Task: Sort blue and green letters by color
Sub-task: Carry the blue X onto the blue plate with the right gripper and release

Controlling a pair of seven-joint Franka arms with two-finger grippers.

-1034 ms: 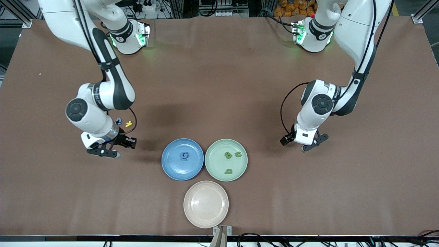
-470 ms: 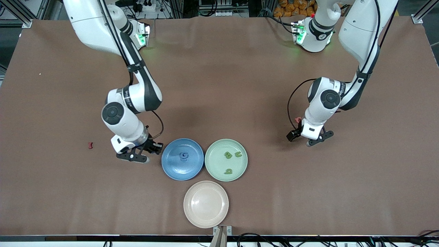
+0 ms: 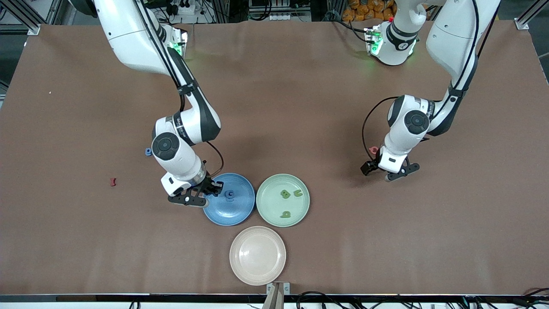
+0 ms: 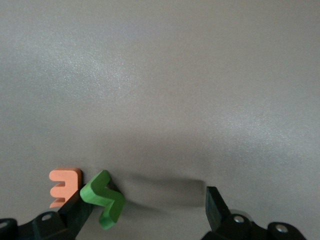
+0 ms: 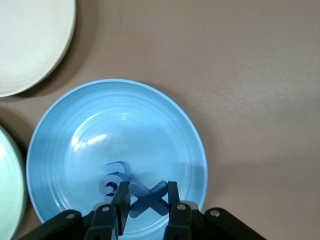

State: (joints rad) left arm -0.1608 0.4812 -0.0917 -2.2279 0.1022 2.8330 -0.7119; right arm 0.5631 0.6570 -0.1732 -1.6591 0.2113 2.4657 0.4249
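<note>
My right gripper [image 3: 192, 200] hangs over the rim of the blue plate [image 3: 233, 214], shut on a blue x [image 5: 147, 200]. A blue G [image 3: 230, 195] lies in that plate, right beside the x [image 5: 114, 179]. Three green letters [image 3: 285, 194] lie in the green plate [image 3: 270, 206]. Another blue letter [image 3: 148, 151] lies on the table toward the right arm's end. My left gripper [image 4: 145, 207] is open low over the table, with a green N [image 4: 102, 197] lying between its fingers, close to one of them.
A beige plate [image 3: 257, 255] sits nearest the front camera, below the two coloured plates. A pink-orange letter [image 3: 373, 150] lies beside the green N [image 4: 64, 185]. A dark red letter [image 3: 113, 182] lies toward the right arm's end.
My right arm has swung from its end of the table to the blue plate with the x in its grip. My left gripper has shifted slightly and come lower over the green N.
</note>
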